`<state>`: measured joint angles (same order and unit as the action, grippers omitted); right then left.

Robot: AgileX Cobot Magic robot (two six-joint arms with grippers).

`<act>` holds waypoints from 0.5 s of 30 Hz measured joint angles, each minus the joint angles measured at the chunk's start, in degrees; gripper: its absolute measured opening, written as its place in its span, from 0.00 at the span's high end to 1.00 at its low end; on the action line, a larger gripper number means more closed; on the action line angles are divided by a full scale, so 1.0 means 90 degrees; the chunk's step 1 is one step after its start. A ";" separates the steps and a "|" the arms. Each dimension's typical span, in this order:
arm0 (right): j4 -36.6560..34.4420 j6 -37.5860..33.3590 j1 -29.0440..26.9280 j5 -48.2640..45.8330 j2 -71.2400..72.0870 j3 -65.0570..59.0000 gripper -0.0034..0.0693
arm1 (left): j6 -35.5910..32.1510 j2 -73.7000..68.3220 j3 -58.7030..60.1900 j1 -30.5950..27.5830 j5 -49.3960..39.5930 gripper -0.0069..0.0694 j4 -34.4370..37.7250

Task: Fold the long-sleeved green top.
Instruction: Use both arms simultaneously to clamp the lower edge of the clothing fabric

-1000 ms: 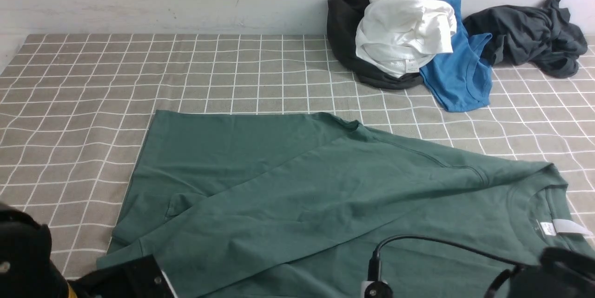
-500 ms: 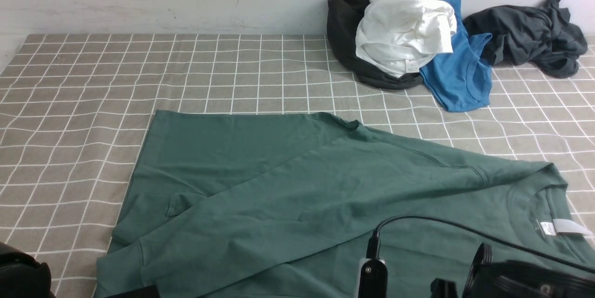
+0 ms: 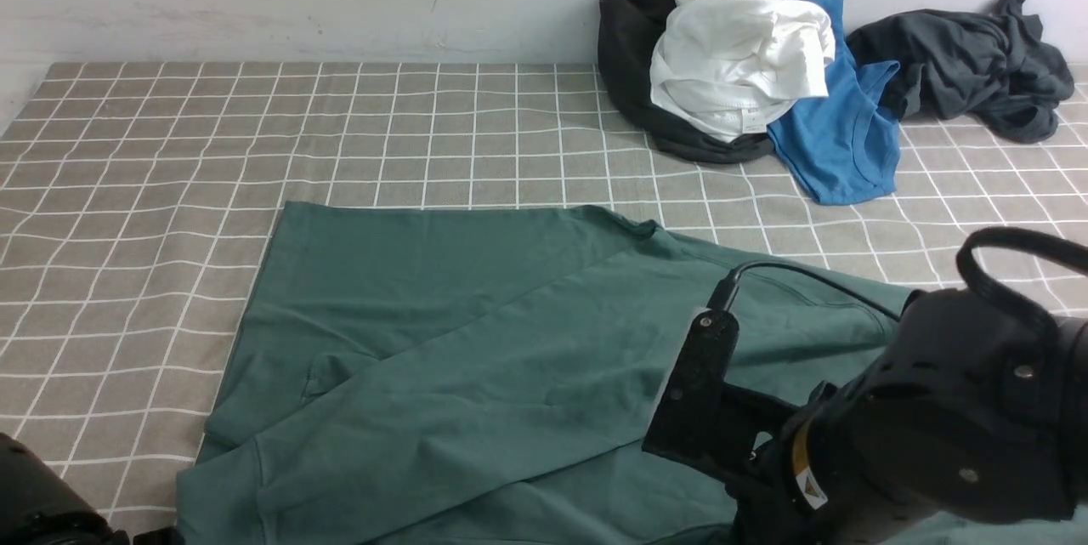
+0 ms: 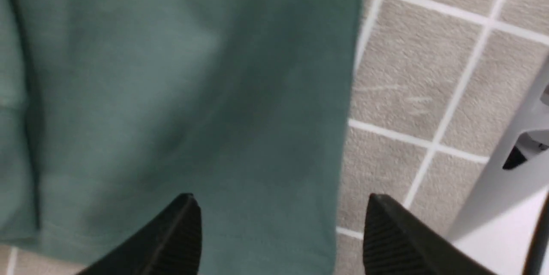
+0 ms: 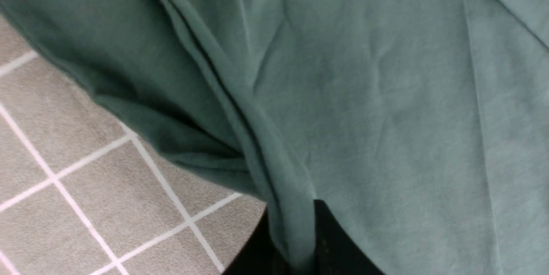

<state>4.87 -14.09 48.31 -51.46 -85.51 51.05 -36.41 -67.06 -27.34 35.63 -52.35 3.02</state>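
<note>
Since top [image 3: 476,332] is limp, light jersey, right gripper [image 5: 296,245] pinches a bunched fold; left gripper [image 4: 279,228] hangs spread over its edge.

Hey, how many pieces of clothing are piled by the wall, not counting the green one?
4: a black garment leftmost, white cloth on it, a blue shirt beside, a dark grey garment rightmost. More may be hidden.
</note>
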 joint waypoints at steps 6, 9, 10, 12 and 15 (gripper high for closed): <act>-0.0089 -0.0061 0.0000 0.0004 0.0000 0.0005 0.93 | 0.0011 -0.0722 0.0000 0.0000 0.0182 0.30 0.0191; -0.0089 -0.0072 0.0000 0.0004 0.0000 0.0005 0.93 | 0.0011 -0.0977 0.0000 0.0000 0.0321 0.30 0.0191; -0.0089 -0.0092 0.0000 0.0007 0.0000 0.0005 0.93 | 0.0011 -0.1142 0.0000 0.0000 0.0383 0.30 0.0191; -0.0089 -0.0111 0.0000 0.0012 0.0000 0.0005 0.93 | 0.0011 -0.1374 0.0000 0.0000 0.0418 0.30 0.0184; -0.0089 -0.0116 0.0000 0.0035 0.0000 0.0005 0.93 | 0.0032 -0.1495 -0.0008 0.0005 0.0462 0.31 0.0107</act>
<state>4.07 -15.14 48.31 -51.15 -85.51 51.10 -36.12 -80.52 -27.41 35.68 -48.20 3.98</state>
